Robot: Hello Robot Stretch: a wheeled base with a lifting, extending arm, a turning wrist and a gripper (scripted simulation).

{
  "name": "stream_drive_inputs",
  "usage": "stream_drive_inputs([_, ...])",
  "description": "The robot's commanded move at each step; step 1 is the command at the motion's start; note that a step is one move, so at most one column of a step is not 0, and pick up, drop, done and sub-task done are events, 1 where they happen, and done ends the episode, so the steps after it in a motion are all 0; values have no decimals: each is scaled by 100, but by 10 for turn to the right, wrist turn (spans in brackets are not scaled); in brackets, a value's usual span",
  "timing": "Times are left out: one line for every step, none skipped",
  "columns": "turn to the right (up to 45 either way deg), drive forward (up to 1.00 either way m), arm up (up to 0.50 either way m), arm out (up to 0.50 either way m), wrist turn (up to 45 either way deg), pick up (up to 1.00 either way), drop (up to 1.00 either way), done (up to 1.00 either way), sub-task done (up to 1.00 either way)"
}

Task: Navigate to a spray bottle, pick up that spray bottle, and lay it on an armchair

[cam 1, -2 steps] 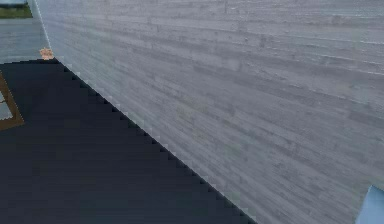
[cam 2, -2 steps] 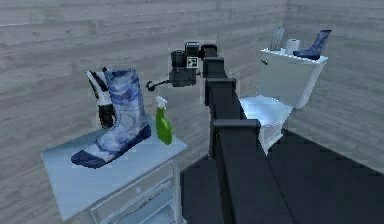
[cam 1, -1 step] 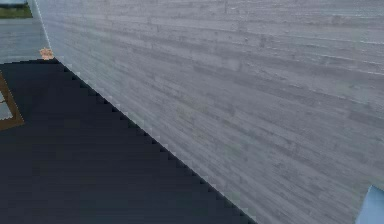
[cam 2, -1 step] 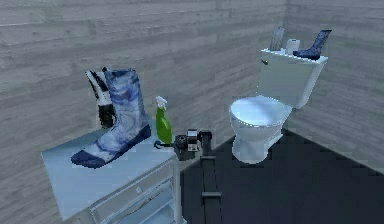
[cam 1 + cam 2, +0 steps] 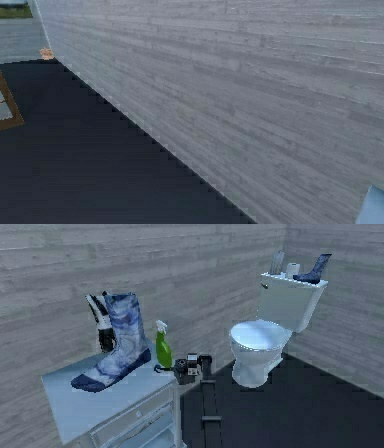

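Green spray bottle [image 5: 163, 346] x1, upright at cabinet [image 5: 70, 389] top's right edge, beside 1 blue boot [image 5: 115, 349]. Gripper [image 5: 178, 369] near bottle; can't tell if holding anything. 1 white toilet [image 5: 262, 342] further right.

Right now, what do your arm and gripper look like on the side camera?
The arm is a dark square bar. Two small white squares with black marks sit at its far end. The gripper has a dark body and two thin fingers.
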Motion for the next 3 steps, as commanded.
stream_drive_inputs([0,0,10,0,0,0,0,0,0])
stream_drive_inputs([0,0,20,0,0,0,0,0,0])
stream_drive_inputs([0,0,0,0,-450,0,0,0,0])
